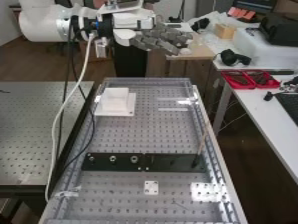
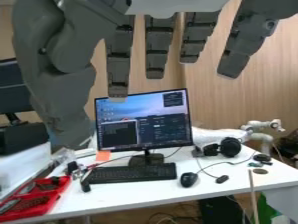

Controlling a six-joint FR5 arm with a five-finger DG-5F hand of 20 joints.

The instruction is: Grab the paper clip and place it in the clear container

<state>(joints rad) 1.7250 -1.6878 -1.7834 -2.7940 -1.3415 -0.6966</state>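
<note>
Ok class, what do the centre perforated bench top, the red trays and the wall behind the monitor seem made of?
Bench top: probably metal, satin grey, with bright reflections.
Red trays: likely plastic, smooth and evenly coloured.
Wall: wood or wood-look laminate, matt, with faint grain lines.

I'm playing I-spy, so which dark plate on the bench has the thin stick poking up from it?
The right-hand dark plate in the high view: the stick rises near its right end. The left plate has three round bits in a row.
</note>
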